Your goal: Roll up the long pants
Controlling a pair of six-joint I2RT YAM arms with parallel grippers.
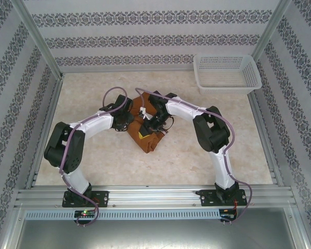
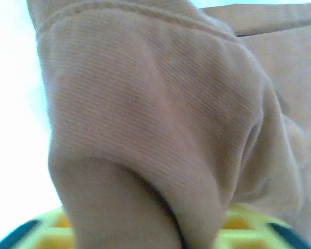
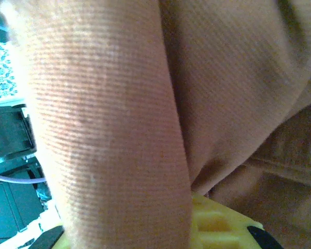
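The long pants [image 1: 145, 137] lie as a compact rust-brown bundle in the middle of the table. My left gripper [image 1: 128, 123] presses into the bundle's left side and my right gripper [image 1: 152, 124] into its lower middle. In the left wrist view a thick fold of the pants [image 2: 145, 104] rises straight out of the jaws and hides the fingers. In the right wrist view a taut band of the pants [image 3: 103, 129] runs up from the jaws, covering only part of the fingers. Both grippers look shut on the cloth.
A white mesh basket [image 1: 226, 72] stands at the back right corner. Patterned walls and metal rails [image 1: 145, 193] enclose the pale table [image 1: 83, 98], with bare surface on every side of the bundle.
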